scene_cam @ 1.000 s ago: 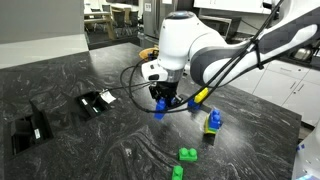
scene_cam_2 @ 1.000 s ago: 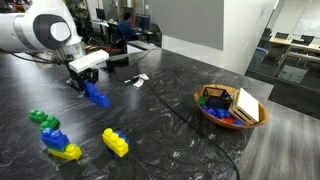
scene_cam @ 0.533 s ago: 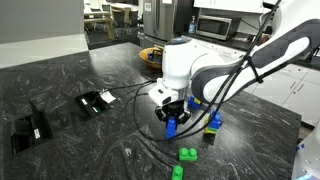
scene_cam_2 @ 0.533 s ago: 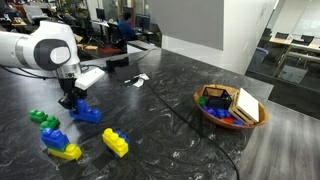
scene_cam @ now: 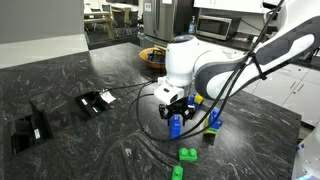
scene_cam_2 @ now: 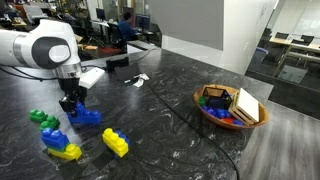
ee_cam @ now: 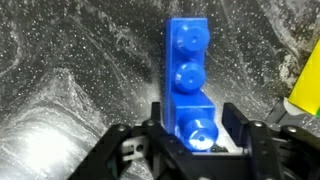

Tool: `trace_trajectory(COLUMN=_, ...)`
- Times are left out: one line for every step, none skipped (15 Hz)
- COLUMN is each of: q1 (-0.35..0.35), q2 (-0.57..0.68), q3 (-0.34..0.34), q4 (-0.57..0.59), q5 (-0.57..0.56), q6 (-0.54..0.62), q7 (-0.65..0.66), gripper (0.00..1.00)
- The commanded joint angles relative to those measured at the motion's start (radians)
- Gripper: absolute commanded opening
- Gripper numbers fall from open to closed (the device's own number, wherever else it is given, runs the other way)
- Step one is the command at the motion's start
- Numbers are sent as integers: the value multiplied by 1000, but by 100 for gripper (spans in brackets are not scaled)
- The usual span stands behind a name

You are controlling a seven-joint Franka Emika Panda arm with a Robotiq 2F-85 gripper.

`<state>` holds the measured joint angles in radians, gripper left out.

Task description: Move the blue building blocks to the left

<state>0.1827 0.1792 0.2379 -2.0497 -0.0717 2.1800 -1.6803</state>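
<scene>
Blue studded plastic building blocks, 3 studs showing, sit loosely between the opening jaws of the black Robotiq gripper, low over the dark marbled countertop, near a yellow plastic brick.

The blue building blocks are glossy moulded plastic; the countertop is polished, dark, white-veined stone.

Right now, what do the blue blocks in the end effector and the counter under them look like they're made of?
The blue building blocks look like moulded plastic with a smooth, glossy finish: uniform colour, and round studs that catch bright highlights. The countertop looks like polished dark stone, with white veining and reflected room light; it could be a stone-look laminate.
</scene>
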Motion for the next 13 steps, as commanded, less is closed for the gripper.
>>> trace_trajectory(q1=-15, q2=-78, q3=-4, q4=-8, q5=33, q6=-58, q7=-14, gripper=95)
trace_trajectory(q1=-5, q2=-38, q3=-5, q4=5, q5=10, q6=-32, q7=1, gripper=77)
trace_trajectory(q1=-6, q2=-59, q3=-7, q4=5, q5=13, q6=-46, q7=1, gripper=84)
trace_trajectory(q1=-6, q2=-72, q3=-8, q4=2, q5=15, q6=-54, q7=0, gripper=91)
trace_trajectory(q1=-6, q2=-75, q3=-8, q4=1, q5=16, q6=-57, q7=0, gripper=95)
trace_trajectory(q1=-6, q2=-72, q3=-8, q4=1, q5=16, q6=-59, q7=1, gripper=96)
trace_trajectory(q1=-6, q2=-68, q3=-8, q4=0, q5=16, q6=-59, q7=1, gripper=96)
trace_trajectory(q1=-6, q2=-66, q3=-8, q4=0, q5=16, q6=-59, q7=1, gripper=96)
trace_trajectory(q1=-6, q2=-67, q3=-8, q4=0, q5=16, q6=-59, q7=1, gripper=96)
trace_trajectory(q1=-6, q2=-67, q3=-8, q4=0, q5=16, q6=-59, q7=1, gripper=96)
trace_trajectory(q1=-6, q2=-67, q3=-8, q4=0, q5=16, q6=-59, q7=1, gripper=96)
trace_trajectory(q1=-6, q2=-67, q3=-8, q4=0, q5=16, q6=-59, q7=1, gripper=96)
trace_trajectory(q1=-6, q2=-67, q3=-8, q4=0, q5=16, q6=-59, q7=1, gripper=96)
